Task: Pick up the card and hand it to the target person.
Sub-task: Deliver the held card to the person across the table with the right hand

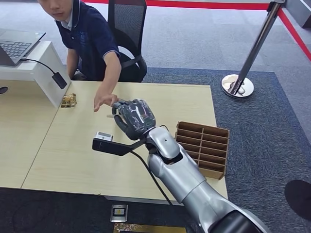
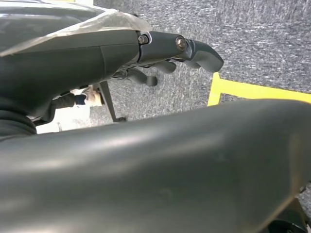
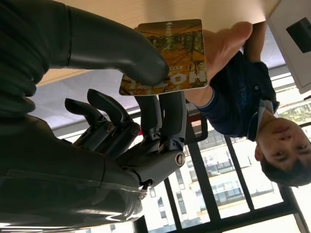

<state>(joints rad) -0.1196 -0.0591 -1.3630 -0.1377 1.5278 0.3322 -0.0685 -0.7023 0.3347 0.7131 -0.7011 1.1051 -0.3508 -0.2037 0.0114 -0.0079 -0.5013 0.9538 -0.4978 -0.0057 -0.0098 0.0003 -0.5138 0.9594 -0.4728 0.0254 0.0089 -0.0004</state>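
The card [image 3: 183, 58], printed in orange and brown, is pinched between the thumb [image 3: 121, 46] and fingers of my right hand [image 1: 133, 118], which is stretched out over the middle of the wooden table [image 1: 73, 160]. The seated person in a dark blue shirt [image 1: 90, 41] reaches a hand [image 1: 104, 101] right up to my hand. In the right wrist view that person's hand [image 3: 227, 43] is at the card's far edge. My left hand [image 2: 165, 53] hangs over grey carpet, fingers loosely extended and holding nothing.
A brown divided card box [image 1: 203, 145] sits on the table's right end, beside my right forearm. Another card [image 1: 69, 100] lies near a white stand [image 1: 43, 73] with a laptop [image 1: 14, 46]. A black chair [image 1: 126, 19] and a stanchion base [image 1: 237, 85] stand beyond the table.
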